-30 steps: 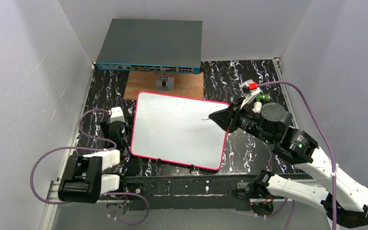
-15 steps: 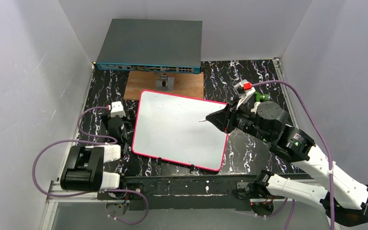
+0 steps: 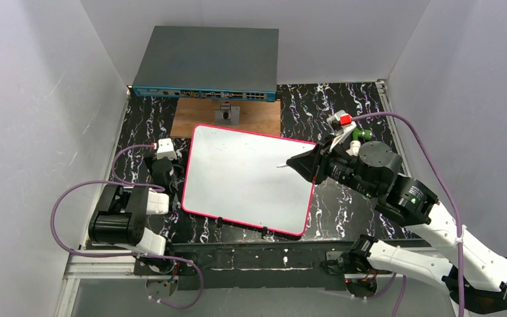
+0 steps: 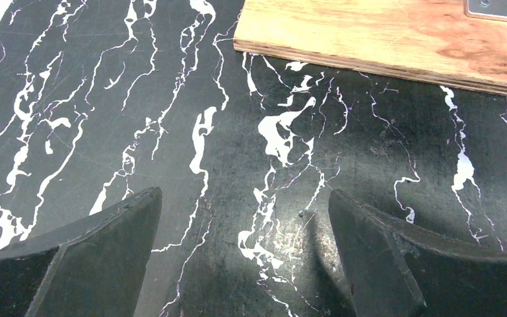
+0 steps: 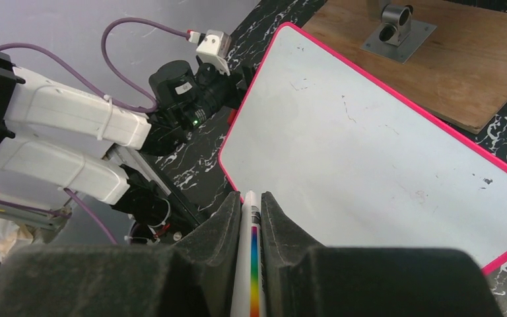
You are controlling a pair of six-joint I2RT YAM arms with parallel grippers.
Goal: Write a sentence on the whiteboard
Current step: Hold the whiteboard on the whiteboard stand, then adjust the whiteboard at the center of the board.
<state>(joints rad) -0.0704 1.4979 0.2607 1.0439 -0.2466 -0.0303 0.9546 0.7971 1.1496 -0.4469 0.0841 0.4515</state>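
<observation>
right tool (image 5: 251, 198): pinching marker (image 5: 251, 228), tip above whiteboard's (image 3: 247, 178) right part, contact unclear | left tool (image 4: 243, 195): spread, over desk (image 4: 72, 99) beside whiteboard's left edge

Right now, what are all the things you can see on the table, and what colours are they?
whiteboard: one, white with pink-red rim, middle of the table, no writing on it
marker: one, white with a rainbow stripe, in the right end effector, tip over the whiteboard's right side
wood board: one, brown, just behind the whiteboard
metal holder: one, silver, on the wood board
box: one, grey with a blue front, at the back
table: one, black with white veins
left end effector: one, black, open, empty, left of the whiteboard
right end effector: one, black, shut on the marker
</observation>
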